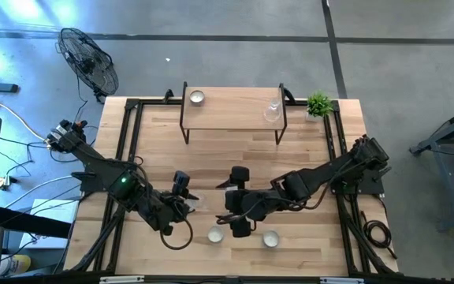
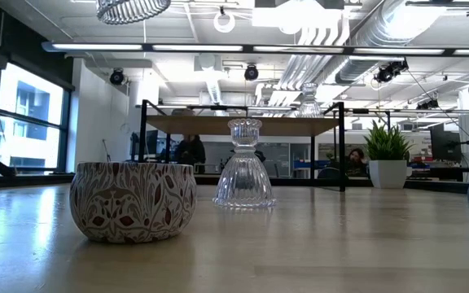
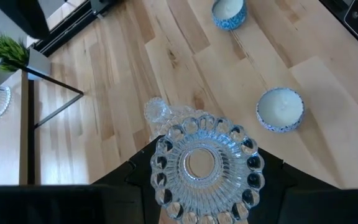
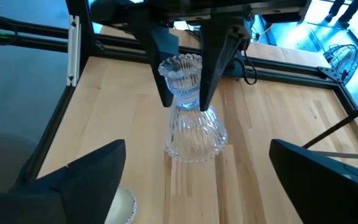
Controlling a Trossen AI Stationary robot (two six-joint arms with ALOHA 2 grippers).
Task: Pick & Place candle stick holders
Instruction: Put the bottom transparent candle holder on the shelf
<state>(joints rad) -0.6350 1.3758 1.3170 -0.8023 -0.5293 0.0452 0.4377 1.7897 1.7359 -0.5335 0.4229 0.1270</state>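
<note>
My left gripper is shut on a clear glass stemmed candle stick holder above the middle of the table. My right gripper faces it from the table's right, open wide, its fingers standing apart from the holder's bell base. A second glass holder stands free on its base on the table. Two tealight cups sit near the front edge. Another cup and a glass holder stand on the shelf. My left gripper pinches the holder at its narrow neck, just under the top cup, between its two fingers. The fingers slant down from the table's left and run along either side of the top cup. The bell base reaches beyond the fingertips, clear of the table.
A low wooden shelf on dark legs stands along the far edge. A small green plant in a white pot is at its right end. Black frame rails run down both sides of the table. Bare wood lies between the shelf and the arms.
</note>
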